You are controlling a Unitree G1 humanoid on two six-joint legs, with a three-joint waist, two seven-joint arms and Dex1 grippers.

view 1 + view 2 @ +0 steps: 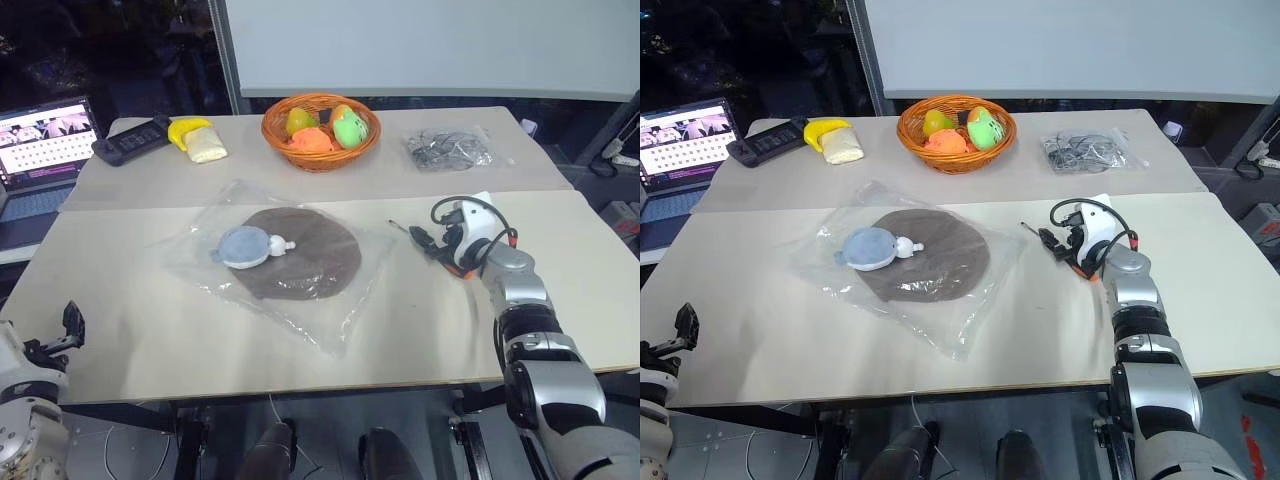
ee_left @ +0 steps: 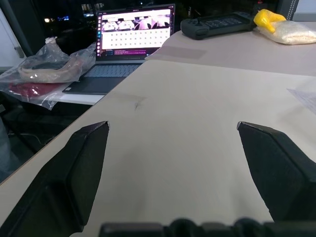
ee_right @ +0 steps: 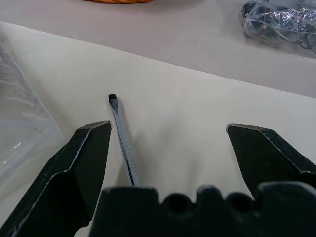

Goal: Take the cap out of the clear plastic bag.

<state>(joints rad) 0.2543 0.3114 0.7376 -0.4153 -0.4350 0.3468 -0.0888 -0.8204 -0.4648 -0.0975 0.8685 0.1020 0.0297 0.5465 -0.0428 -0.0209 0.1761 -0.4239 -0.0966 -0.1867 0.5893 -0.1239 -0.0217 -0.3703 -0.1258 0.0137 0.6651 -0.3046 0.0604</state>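
Grippers are both standing with jaws spread wide and empty. Left gripper (image 1: 70, 325) is hovering at the near left edge of the pale beige table (image 1: 150, 330), well apart from everything on it. Right gripper (image 1: 1050, 240) is sitting over the table's right half, and a thin metal screwdriver shaft (image 3: 122, 140) is lying on the surface under its jaws, tip pointing away.

Large clear crinkly plastic bag (image 1: 330, 315) is lying flat near the table's middle, between the two grippers, its right edge near the right gripper but not touching it. Flat round dark brown fabric cap (image 1: 315, 255) is lying inside that bag. Small fuzzy blue-grey lump with a white nub (image 1: 245, 246) is resting over the cap's left part; whether it is inside the bag cannot be told.

Farther back, on a second table top, an orange woven basket of coloured fruit (image 1: 320, 130) is standing centre, a smaller clear bag of dark grey metal parts (image 1: 447, 149) is lying to its right, and a yellow banana-shaped item (image 1: 187, 130) beside a pale cloth-like pad (image 1: 207, 147) and a black handheld controller (image 1: 130, 140) are lying to its left. Open laptop (image 1: 45, 150) is glowing at far left; its screen text is too small to read. No readable labels are showing.
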